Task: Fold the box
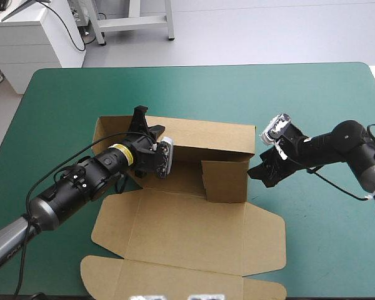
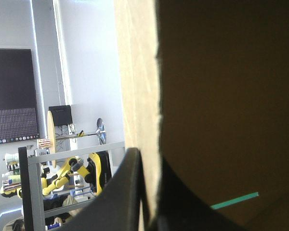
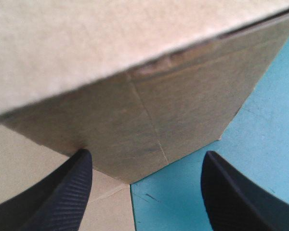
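Now one box (image 1: 194, 231); left gripper (image 1: 144, 124) pinches it, right gripper (image 1: 259, 178) spread.

The box (image 1: 194, 231) is a cut sheet of brown board, partly raised, filling the middle and lower middle of the high view. Its long far wall (image 1: 206, 137) stands upright across the centre, with 1 shorter panel (image 1: 228, 181) raised at its right end. The wide near panel and its flaps lie flat toward the bottom edge.
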Available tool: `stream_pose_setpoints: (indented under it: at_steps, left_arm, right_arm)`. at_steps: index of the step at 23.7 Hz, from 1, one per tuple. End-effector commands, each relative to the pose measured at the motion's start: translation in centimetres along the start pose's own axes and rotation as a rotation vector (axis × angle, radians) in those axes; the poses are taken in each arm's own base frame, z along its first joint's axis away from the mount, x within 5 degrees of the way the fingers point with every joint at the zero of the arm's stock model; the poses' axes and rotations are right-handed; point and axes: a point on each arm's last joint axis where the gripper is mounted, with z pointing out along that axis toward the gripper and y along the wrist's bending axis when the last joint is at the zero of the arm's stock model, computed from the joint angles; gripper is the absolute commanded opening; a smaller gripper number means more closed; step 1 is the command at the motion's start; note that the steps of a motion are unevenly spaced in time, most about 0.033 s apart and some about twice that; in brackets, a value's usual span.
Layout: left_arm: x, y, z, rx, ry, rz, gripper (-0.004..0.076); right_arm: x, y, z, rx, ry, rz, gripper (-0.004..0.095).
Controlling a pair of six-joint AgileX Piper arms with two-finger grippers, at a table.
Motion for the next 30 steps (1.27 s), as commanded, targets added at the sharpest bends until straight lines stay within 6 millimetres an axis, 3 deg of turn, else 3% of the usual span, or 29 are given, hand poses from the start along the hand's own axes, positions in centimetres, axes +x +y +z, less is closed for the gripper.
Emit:
stream_pose_setpoints:
  at_steps: [1,7,19,30]
  left_arm:
    - [1.3,-1.1,0.3,0.099,0.083,-0.118,-0.0008]
    - [2.9,-0.9,0.6,0.079,0.125,-0.204,-0.0008]
    - [2.9,-0.5,0.6,0.04,0.116,-0.211,-0.0008]
    - [3.0,-0.5,0.6,0.04,0.123,-0.22,-0.0008]
  right_arm:
    - [-1.5,0.9,-1.2,0.012,-0.078,-0.019,0.0615]
    - [-1.5,0.7,-1.2,0.039,-0.085,-0.006,0.0617]
    - [-2.4,0.6,-1.3,0.06,-0.171,0.003,0.0617]
    - [-4.8,5.2,1.5,-0.042,-0.182,-0.107,0.0617]
